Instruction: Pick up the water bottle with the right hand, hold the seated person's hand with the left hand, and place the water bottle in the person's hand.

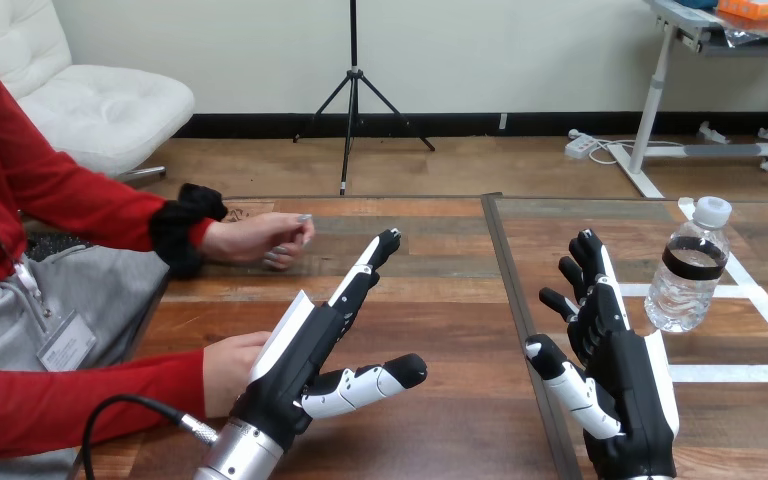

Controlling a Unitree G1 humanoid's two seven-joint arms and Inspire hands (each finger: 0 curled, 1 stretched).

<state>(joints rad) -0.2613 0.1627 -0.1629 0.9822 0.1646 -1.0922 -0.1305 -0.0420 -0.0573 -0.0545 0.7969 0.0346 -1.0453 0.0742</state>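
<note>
The water bottle stands upright on the right side of the table, inside a box of white tape lines, with its cap on. It looks like it was set there so the right hand can reach it easily. The right hand is just to the left of the bottle and a little nearer. Its fingers are straight and spread wide and it holds nothing, so the bottle is not picked up yet. The left hand is on the left side, also wide open, with its fingers pointing far across the table and its thumb sticking out to the right. The person's near hand sits right behind the left hand's palm. They may be touching, but the palm hides that spot, so I cannot tell. No finger curls round it. The person's far hand rests loosely closed on the far left of the table, well apart from both robot hands. The first job, I think, is grabbing the bottle.
</note>
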